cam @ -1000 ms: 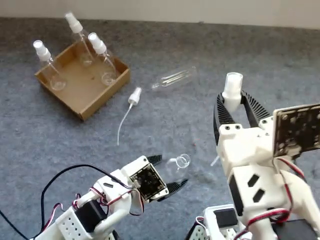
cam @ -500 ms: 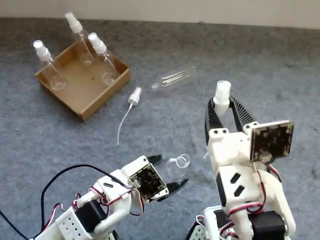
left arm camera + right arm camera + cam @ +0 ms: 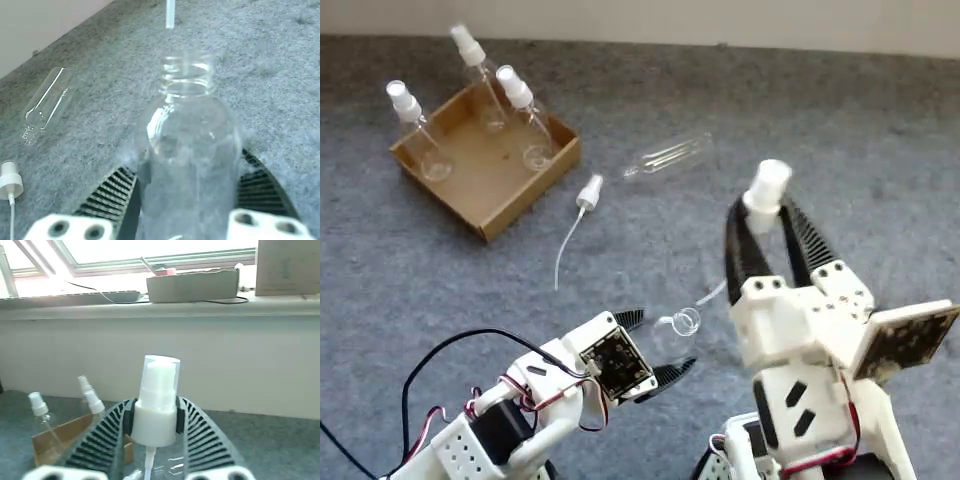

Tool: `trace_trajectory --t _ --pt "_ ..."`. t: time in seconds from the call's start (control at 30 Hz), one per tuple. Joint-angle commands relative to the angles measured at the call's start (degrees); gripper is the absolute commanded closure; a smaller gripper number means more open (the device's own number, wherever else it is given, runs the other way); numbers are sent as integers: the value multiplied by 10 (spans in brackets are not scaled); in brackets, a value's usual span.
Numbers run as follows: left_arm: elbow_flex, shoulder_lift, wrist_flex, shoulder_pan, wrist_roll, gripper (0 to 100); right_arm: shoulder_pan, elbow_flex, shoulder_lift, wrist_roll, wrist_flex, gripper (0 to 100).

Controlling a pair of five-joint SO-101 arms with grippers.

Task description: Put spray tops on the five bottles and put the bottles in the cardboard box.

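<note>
So that the dip tube (image 3: pixel 170 15) can enter its open neck, holds bottle (image 3: pixel 685 322) clamped in left fingers (image 3: pixel 672 372) at lower centre, spray top (image 3: pixel 767 185) pinched between right fingers (image 3: pixel 745 245), centre right.

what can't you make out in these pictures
- Left wrist view: the base of the open bottle in the left gripper is cut off by the frame's edge.
- Right wrist view: the dip tube of the spray top in the right gripper runs off the edge, its end cut off.
- High view: the three capped bottles in the cardboard box are too small to tell if the tops are tight.
</note>
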Motion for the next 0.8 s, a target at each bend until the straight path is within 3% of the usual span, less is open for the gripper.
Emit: trace_trajectory --t 0.0,0.57,0.77 --pt "12 -2 1 7 2 846 -51 -2 -27 -4 -13 991" --pt "12 -3 -4 6 3 846 -53 73 -49 -4 15 991" --pt "12 -3 -53 -1 2 846 -61 128 -49 -4 15 990"
